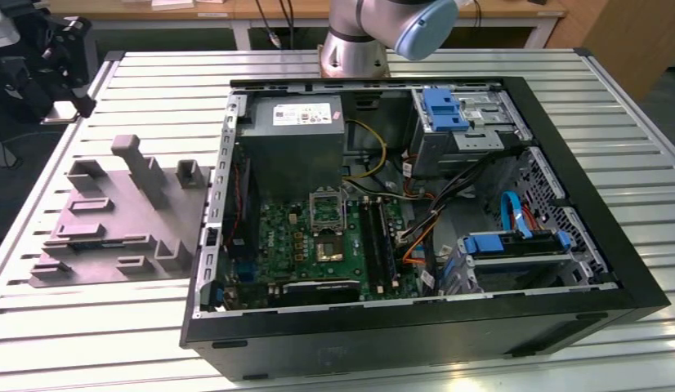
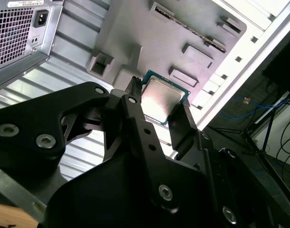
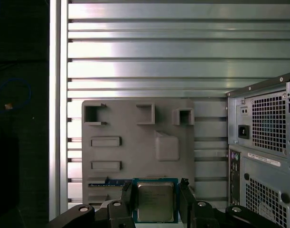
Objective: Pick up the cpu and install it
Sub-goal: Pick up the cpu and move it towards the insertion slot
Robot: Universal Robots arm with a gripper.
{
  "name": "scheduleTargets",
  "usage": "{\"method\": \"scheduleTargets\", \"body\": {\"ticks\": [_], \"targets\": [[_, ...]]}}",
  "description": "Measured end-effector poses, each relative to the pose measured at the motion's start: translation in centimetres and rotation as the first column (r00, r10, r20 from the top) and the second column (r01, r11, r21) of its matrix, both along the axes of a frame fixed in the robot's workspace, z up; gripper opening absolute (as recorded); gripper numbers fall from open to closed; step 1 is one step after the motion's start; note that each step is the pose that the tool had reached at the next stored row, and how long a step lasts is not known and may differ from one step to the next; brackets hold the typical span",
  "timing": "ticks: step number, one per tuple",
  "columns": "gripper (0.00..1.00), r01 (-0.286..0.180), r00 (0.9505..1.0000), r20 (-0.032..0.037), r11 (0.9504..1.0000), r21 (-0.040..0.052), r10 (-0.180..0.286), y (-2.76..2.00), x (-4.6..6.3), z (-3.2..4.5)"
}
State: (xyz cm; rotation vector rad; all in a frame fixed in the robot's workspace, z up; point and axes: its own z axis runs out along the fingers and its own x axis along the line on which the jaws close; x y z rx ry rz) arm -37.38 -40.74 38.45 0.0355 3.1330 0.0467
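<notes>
The cpu (image 3: 155,202) (image 2: 163,99), a flat square chip with a dull silver top and a thin green rim, sits between my gripper's (image 3: 155,200) (image 2: 157,102) two black fingers (image 3: 127,195) in both wrist views. The fingers press on its opposite edges, so the gripper is shut on it. It hangs well above the grey plastic fixture (image 3: 135,142) (image 2: 149,33). In the exterior view the open motherboard socket (image 1: 328,247) lies inside the computer case (image 1: 425,327), to the exterior view's right of the fixture (image 1: 109,229).
The slatted metal table (image 3: 135,52) carries the fixture with its upright blocks (image 1: 136,163) and the open case. Inside the case are a power supply (image 1: 299,135), drive cages with blue clips (image 1: 447,110) and loose cables (image 1: 468,196). The arm's base (image 1: 354,45) stands behind the case.
</notes>
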Motion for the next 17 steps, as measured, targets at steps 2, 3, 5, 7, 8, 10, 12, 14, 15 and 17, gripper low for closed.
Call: {"method": "scheduleTargets", "body": {"ticks": [2, 3, 5, 7, 8, 10, 12, 14, 15, 17], "targets": [[0.47, 0.0, 1.0, 0.0001, 1.0, 0.0, 0.0, 0.0, 0.07, 0.0], [0.47, 0.0, 1.0, 0.0001, 1.0, 0.0001, 0.0, 0.0, 0.1, 0.0], [0.47, 0.0, 1.0, 0.0, 1.0, 0.0, 0.0, 0.0, 0.16, 0.0], [0.47, 0.0, 1.0, 0.0, 1.0, 0.0, 0.0, 0.0, 0.22, 0.0], [0.47, 0.0, 1.0, 0.0, 1.0, 0.0, 0.0, 0.0, 0.24, 0.0], [0.47, 0.0, 1.0, 0.0, 1.0, 0.0, 0.0, 0.0, 0.3, 0.0], [0.47, 0.0, 1.0, 0.0001, 1.0, 0.0001, 0.0, 0.0, 0.36, -0.01], [0.47, 0.0, 1.0, 0.0, 1.0, 0.0, 0.0, 0.0, 0.42, 0.0], [0.47, 0.0, 1.0, 0.0, 1.0, 0.0, 0.0, 0.0, 0.45, 0.0], [0.47, 0.0, 1.0, 0.0001, 1.0, 0.0, 0.0, 0.0, 0.5, -0.01]]}}
